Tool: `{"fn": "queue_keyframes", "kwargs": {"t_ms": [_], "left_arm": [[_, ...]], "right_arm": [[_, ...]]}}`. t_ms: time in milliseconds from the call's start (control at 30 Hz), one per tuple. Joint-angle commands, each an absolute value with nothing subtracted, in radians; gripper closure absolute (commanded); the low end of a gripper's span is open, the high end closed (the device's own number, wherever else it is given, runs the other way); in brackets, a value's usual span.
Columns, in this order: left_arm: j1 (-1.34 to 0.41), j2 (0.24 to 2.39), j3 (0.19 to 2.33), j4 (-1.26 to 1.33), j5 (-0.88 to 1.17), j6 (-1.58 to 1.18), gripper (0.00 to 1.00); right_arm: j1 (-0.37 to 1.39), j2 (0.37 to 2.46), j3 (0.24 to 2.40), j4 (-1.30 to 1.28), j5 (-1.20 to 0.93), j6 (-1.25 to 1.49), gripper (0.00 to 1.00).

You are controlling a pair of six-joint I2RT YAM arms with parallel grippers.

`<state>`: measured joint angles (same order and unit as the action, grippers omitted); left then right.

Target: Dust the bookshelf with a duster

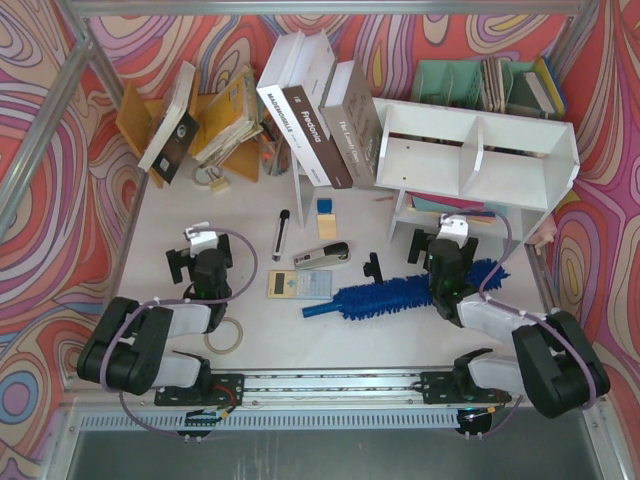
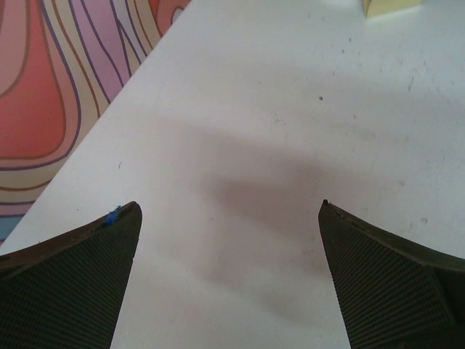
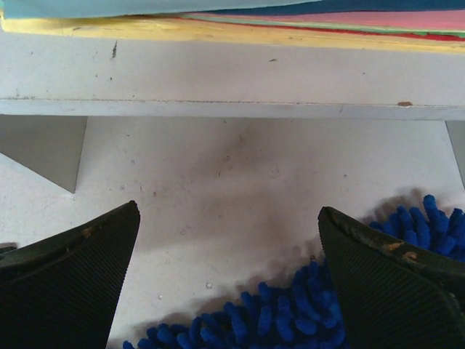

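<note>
Both pairs of fingers are spread wide and grip nothing. The left fingers hang over the bare white counter. The right fingers hang low, with blue bristles showing between and beside them but not pinched.

Directly under the right fingers lies the long bright blue duster, with a fluffy noodle-bristle head and a short plastic handle, flat on the counter. Its long axis runs across the counter from left to right, angled slightly away from the arms. The handle points toward the middle, and the head reaches right, in front of the shelf's legs. The right arm is over the head, so it is nearer to the duster as a whole. The handle tip lies between the two arms, somewhat nearer the left fingers. I judge that a grasp on the handle calls for a sideways reach along that axis by either arm.

Beyond the duster, at the far right, stands the wide white wooden bookshelf, with two compartments split by a centre divider. Several books lean to its left. One white spine reads "MADEMOISELLE"; another may read "The Lonely City", though the print is small.
</note>
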<state>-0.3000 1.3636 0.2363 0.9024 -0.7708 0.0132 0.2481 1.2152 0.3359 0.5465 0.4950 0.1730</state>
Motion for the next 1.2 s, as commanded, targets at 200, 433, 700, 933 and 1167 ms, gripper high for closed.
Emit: {"fn": "queue_keyframes", "kwargs": {"t_ms": [200,433,700,933,1167], "left_arm": [[-0.191,1.515,0.21,1.265,-0.578,0.031,0.02],[-0.1,1.569,0.277,1.14,-0.415,-0.029,0.02],[-0.07,1.546,0.317,1.03,-0.378,-0.064,0.02],[-0.065,1.531,0.345,0.951,-0.398,-0.087,0.02],[-0.055,1.534,0.365,0.916,-0.397,-0.096,0.02]], "right_arm": [[0.229,1.384,0.267,0.964,0.441,0.03,0.01],[0.217,1.439,0.245,1.124,0.363,-0.058,0.01],[0.166,1.532,0.251,1.26,0.171,-0.121,0.01],[0.115,1.62,0.252,1.355,0.106,-0.1,0.01],[0.098,1.638,0.258,1.357,0.104,-0.078,0.01]]}}
